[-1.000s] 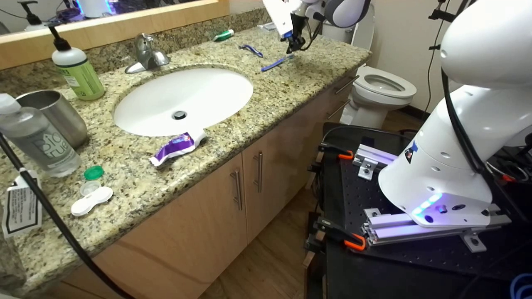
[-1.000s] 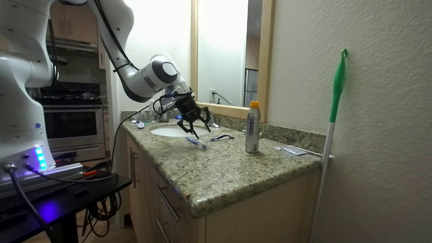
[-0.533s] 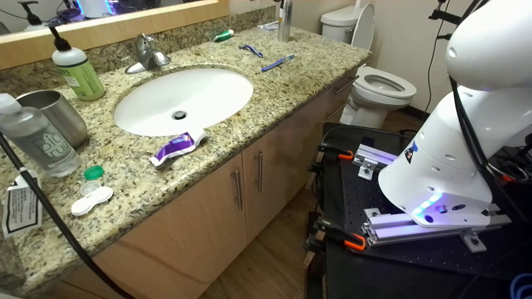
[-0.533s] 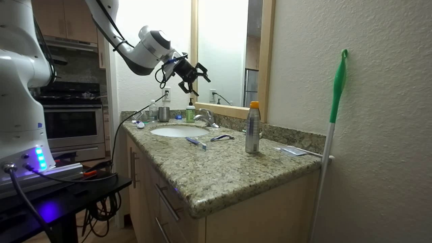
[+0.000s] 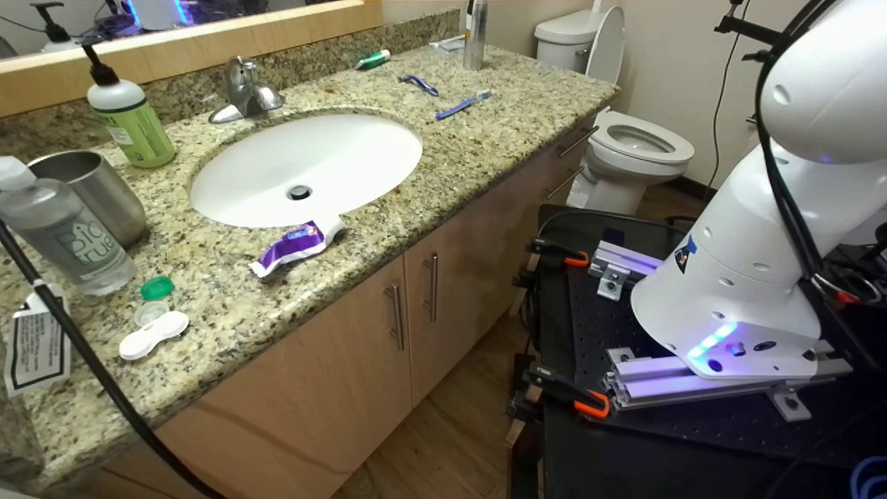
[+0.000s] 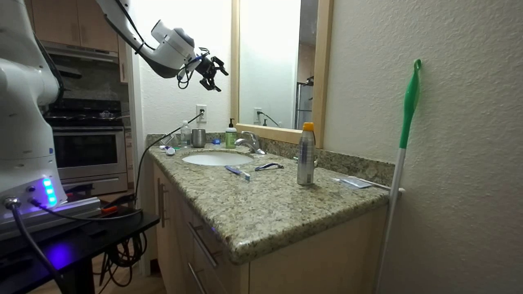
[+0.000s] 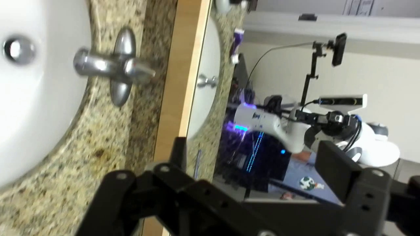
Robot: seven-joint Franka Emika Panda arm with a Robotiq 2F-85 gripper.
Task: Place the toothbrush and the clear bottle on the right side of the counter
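Note:
The blue toothbrush [image 5: 463, 105] lies flat on the speckled granite counter [image 5: 367, 242], beyond the sink in an exterior view; it also shows in an exterior view [image 6: 238, 172]. The clear bottle [image 5: 66, 232] with a pale cap stands upright beside the steel cup at the sink's other end, and shows small at the far end in an exterior view [image 6: 185, 135]. My gripper [image 6: 223, 82] is open and empty, high above the sink near the mirror, apart from both things. In the wrist view the fingers [image 7: 252, 157] are wide apart, with only mirror reflections between them.
The white sink [image 5: 312, 166] and faucet [image 5: 246, 93] lie between bottle and toothbrush. A razor [image 5: 419, 84], a silver spray can [image 6: 305, 157], the steel cup [image 5: 93, 190], a green soap bottle [image 5: 135, 128] and a purple tube [image 5: 294, 246] are on the counter. A black cable [image 5: 90, 360] passes before the bottle.
My gripper has risen from just above the toothbrush and drawn back toward the far end of the counter in an exterior view. It stays open; toothbrush and bottle have not moved.

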